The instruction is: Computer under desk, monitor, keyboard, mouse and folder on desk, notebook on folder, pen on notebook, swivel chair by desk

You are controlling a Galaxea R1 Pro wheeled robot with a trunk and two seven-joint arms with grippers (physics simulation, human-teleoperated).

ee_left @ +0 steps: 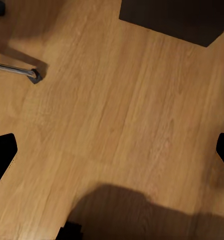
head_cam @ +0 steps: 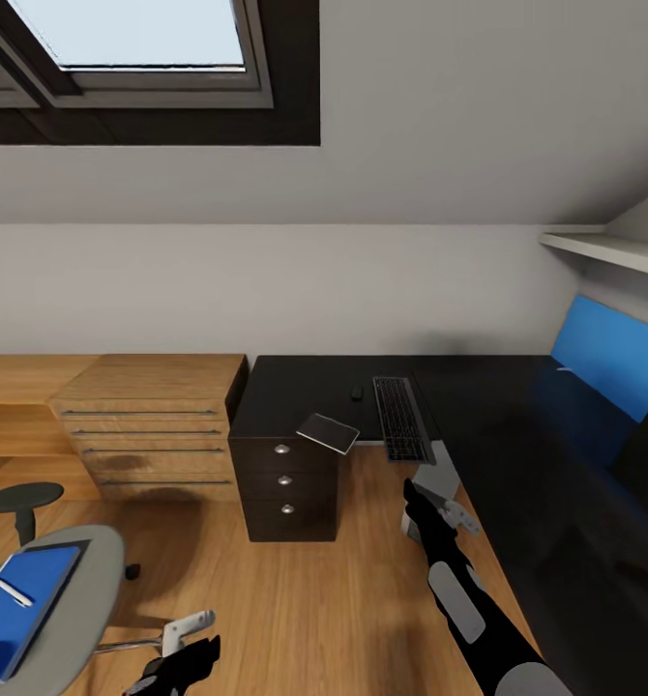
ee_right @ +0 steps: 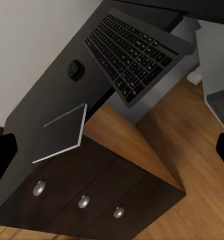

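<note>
Head view: my right gripper [head_cam: 456, 512] hangs wide open and empty near the desk [head_cam: 295, 391] edge, with the notebook [head_cam: 328, 433] overhanging the drawer corner. It looks thin, light, fairly stiff; I'd pinch that free edge. The folder [head_cam: 19, 607] and what I take for the pen [head_cam: 13, 592] lie on the chair [head_cam: 92, 570]. My left gripper [head_cam: 184, 638] is spread wide over bare floor [ee_left: 117, 115].

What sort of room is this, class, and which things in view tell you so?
Probably a home study or attic workroom: a dark desk with a keyboard and mouse, a swivel chair on wood floor, and a skylight in a sloping ceiling.
</note>
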